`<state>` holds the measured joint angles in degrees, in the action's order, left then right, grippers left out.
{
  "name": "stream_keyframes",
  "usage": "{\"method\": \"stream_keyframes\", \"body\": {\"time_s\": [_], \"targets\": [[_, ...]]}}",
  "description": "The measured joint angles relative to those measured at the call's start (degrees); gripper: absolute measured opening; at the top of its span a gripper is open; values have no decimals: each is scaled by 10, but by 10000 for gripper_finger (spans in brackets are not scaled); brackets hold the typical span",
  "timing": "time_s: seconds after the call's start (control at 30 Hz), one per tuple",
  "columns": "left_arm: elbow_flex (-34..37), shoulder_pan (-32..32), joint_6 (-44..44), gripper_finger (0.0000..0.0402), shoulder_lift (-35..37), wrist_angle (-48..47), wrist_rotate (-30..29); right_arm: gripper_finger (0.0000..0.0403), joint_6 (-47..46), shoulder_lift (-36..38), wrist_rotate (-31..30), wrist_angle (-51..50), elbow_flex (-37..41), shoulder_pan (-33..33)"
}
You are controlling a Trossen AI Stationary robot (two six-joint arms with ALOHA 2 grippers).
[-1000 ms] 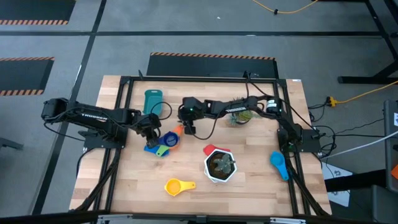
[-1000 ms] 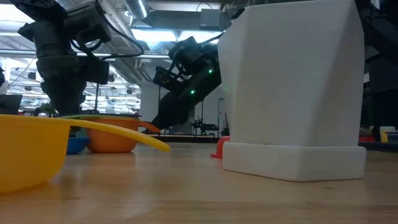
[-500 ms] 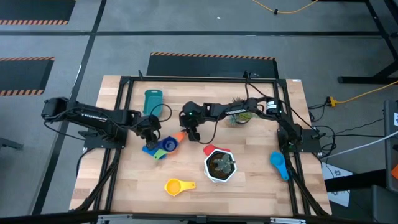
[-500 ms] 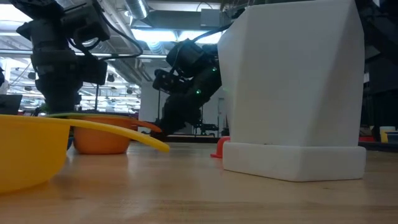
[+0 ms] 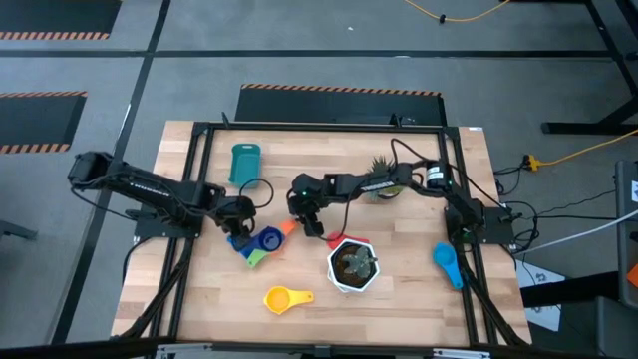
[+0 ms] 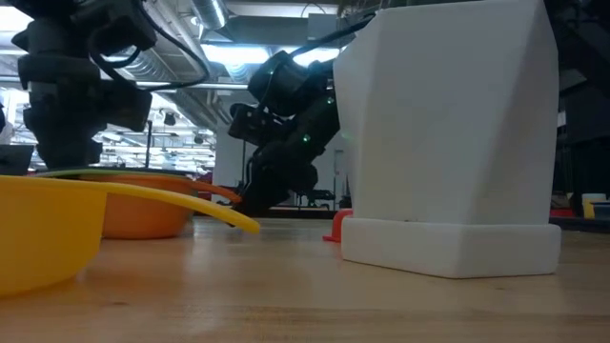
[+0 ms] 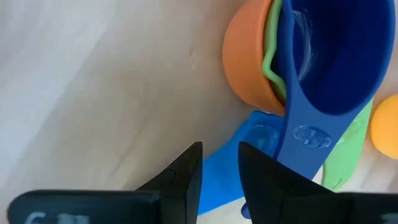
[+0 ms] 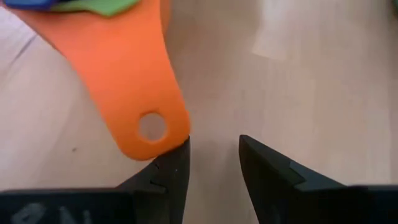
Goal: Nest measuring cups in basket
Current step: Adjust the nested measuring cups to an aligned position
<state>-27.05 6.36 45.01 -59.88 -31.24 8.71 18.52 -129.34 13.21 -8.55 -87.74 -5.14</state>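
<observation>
Both arms have shifted toward the table's front edge, dragging the stacked cups (image 5: 263, 239) along the surface (image 5: 399, 309) since the earlier frame. Left tool (image 7: 219, 167), slightly parted, hovers at the blue handles, pinching nothing visible. Right tool (image 8: 214, 163), likewise parted, touches the orange cup's handle (image 8: 134, 93) without gripping. Farther off, the teal basket (image 5: 244, 163) sits well apart, so nesting inside it remains undone.

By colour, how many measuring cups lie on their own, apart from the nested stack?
yellow cup: 1
red cup: 1
light blue cup: 1
Total: 3
</observation>
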Motion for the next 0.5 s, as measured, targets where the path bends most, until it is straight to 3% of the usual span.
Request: {"method": "stream_keyframes", "body": {"time_s": [0.5], "targets": [[0, 38, 59, 96, 0, 49, 0, 142, 7, 8, -10, -16, 0, -3]]}}
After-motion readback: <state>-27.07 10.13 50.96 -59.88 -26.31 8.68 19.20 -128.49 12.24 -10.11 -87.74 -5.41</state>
